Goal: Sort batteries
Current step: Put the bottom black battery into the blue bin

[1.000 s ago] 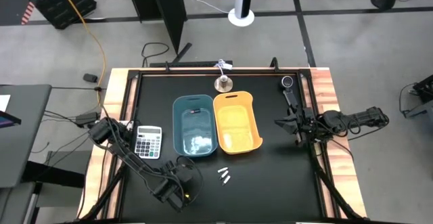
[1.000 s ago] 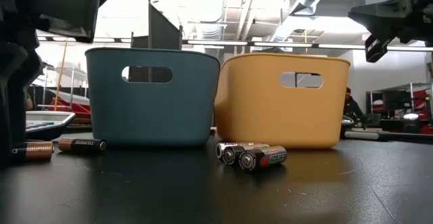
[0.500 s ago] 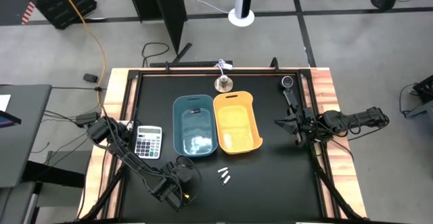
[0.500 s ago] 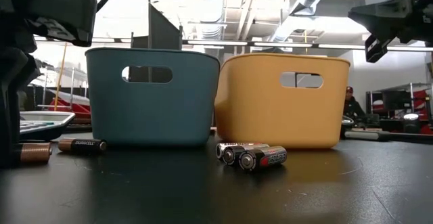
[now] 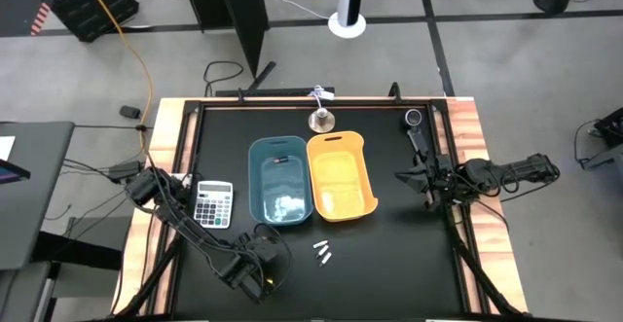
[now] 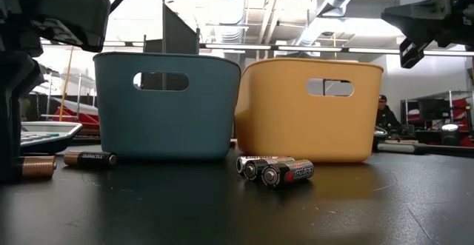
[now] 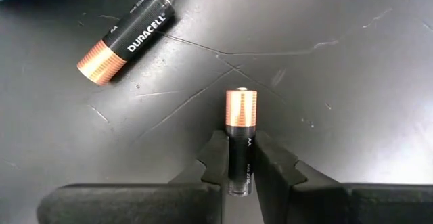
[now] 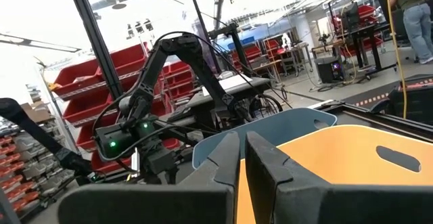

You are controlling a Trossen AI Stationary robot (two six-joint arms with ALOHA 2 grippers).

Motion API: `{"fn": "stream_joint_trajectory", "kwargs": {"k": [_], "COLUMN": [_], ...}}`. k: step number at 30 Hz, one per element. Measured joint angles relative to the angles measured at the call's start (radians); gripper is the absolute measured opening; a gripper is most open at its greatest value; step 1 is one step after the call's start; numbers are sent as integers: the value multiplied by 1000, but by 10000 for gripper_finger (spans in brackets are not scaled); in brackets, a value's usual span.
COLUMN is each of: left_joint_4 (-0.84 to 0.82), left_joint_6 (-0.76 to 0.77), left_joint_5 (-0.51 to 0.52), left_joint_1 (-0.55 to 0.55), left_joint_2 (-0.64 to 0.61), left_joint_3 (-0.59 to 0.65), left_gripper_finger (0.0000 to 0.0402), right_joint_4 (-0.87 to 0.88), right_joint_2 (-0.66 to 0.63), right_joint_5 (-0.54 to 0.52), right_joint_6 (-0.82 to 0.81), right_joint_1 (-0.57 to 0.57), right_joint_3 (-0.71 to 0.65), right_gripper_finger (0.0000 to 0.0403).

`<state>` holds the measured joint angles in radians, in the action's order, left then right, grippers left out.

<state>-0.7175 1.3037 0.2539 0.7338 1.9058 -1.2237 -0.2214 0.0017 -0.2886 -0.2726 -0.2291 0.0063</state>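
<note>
My left gripper [image 7: 242, 173] is low over the table's near-left part [image 5: 255, 264], shut on a dark, copper-ended battery [image 7: 241, 126]. A second dark battery [image 7: 125, 34] lies on its side close by and also shows in the low view [image 6: 89, 158]. Three silvery batteries [image 5: 322, 253] lie side by side on the table in front of the bins [image 6: 275, 169]. My right gripper [image 8: 241, 160] hovers shut at the table's right side [image 5: 414, 178], above and clear of everything. My left gripper pinches the dark battery by its black end [image 7: 241, 158] between the two fingers. The fingers lie along the battery, and its copper end [image 7: 241, 109] sticks out past the fingertips. The battery sits level at table height [image 6: 37, 166]; whether it is lifted clear I cannot tell.
A blue bin [image 5: 279, 179] and an orange bin [image 5: 341, 176] stand side by side mid-table. A calculator [image 5: 213, 204] lies left of the blue bin. A black stick-shaped gadget [image 5: 417, 132] lies near the far right edge, and a small bell-like object [image 5: 320, 121] stands behind the bins.
In the low view, my left arm's wrist has shifted slightly above the dark battery. The battery itself stays low at the table, and the other batteries and the bins have not moved.
</note>
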Motion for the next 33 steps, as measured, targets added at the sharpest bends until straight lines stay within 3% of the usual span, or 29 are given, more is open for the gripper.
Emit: {"fn": "stream_joint_trajectory", "kwargs": {"k": [16, 22, 27, 33], "left_joint_4": [-27, -35, -91, -184], "left_joint_6": [-35, -197, -322, -516], "left_joint_5": [20, 175, 386, 405], "left_joint_1": [19, 7, -81, -271], "left_joint_2": [-116, -250, -355, -380], "left_joint_3": [-23, -80, -126, -121], "left_gripper_finger": [38, 38, 38, 38], "right_joint_4": [3, 17, 46, 51], "right_joint_2": [0, 0, 0, 0], "right_joint_5": [0, 0, 0, 0], "right_joint_6": [1, 19, 17, -15], "right_joint_1": [0, 4, 3, 3], "right_joint_3": [0, 0, 0, 0], "right_gripper_finger": [44, 44, 44, 44]}}
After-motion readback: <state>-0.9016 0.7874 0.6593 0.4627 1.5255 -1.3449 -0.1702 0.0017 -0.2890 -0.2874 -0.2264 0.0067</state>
